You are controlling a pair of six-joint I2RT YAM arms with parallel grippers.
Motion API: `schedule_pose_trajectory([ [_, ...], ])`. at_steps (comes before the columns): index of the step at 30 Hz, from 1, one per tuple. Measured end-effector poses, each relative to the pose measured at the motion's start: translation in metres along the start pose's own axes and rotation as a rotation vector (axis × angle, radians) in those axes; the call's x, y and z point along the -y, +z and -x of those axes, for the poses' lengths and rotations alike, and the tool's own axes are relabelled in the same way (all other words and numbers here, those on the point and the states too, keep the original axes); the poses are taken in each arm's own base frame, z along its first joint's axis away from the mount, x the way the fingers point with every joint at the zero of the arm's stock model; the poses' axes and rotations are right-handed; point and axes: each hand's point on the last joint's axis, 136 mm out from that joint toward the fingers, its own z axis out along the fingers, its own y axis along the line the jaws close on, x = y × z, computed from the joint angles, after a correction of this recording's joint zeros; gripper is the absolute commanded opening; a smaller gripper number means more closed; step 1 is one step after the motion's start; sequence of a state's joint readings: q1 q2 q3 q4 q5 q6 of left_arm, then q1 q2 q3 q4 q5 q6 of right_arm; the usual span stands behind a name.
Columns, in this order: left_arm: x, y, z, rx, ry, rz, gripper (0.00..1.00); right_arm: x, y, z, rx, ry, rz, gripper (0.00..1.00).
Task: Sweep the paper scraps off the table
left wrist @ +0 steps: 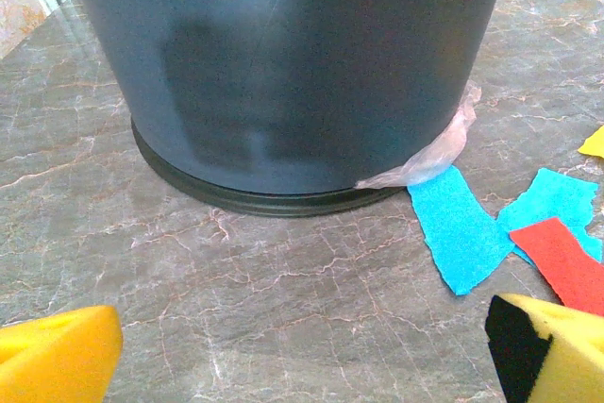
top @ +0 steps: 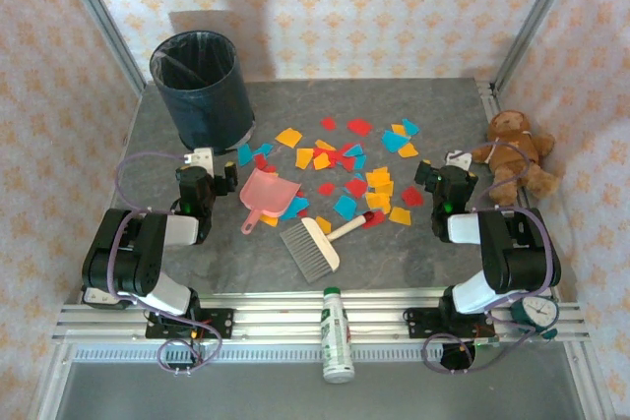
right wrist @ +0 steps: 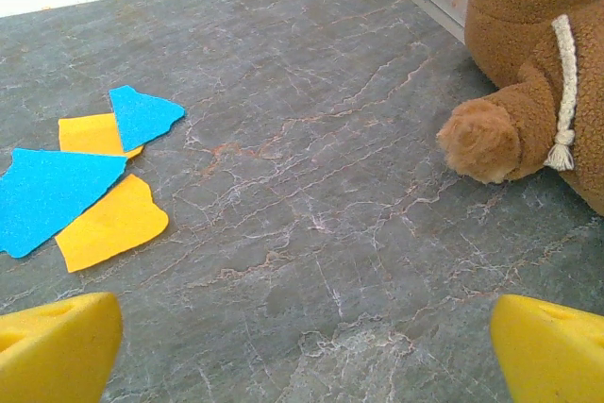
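Paper scraps in red, orange, yellow and teal lie scattered over the middle of the grey stone-patterned table. My left gripper rests low near the table's left side, open and empty. In the left wrist view its yellow fingertips stand wide apart, with teal and red scraps ahead to the right. My right gripper sits at the right of the scrap patch, also open and empty. The right wrist view has teal and yellow scraps to the left of the spread gripper.
A dark blue round bin stands at the back left, close in front of the left gripper. A pink dustpan and a white brush lie front centre. A teddy bear sits at the right edge. A bottle lies on the front rail.
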State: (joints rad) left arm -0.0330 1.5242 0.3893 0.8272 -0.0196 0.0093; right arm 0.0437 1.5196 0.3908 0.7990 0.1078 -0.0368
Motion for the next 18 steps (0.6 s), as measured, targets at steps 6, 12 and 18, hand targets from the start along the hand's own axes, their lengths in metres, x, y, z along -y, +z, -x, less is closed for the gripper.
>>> schedule_pose_trajectory([
  [6,0.0,0.0,0.0,0.0,0.001,0.0,1.0,0.0,0.0,0.0,0.0,0.0,0.0,0.99],
  [12,0.0,0.0,0.0,0.002,0.015,0.0,1.0,0.0,0.0,0.0,-0.002,-0.001,0.0,0.99],
  [18,-0.005,-0.013,0.008,0.039,0.011,0.034,1.0,0.002,-0.005,0.005,-0.017,-0.002,-0.009,0.99],
])
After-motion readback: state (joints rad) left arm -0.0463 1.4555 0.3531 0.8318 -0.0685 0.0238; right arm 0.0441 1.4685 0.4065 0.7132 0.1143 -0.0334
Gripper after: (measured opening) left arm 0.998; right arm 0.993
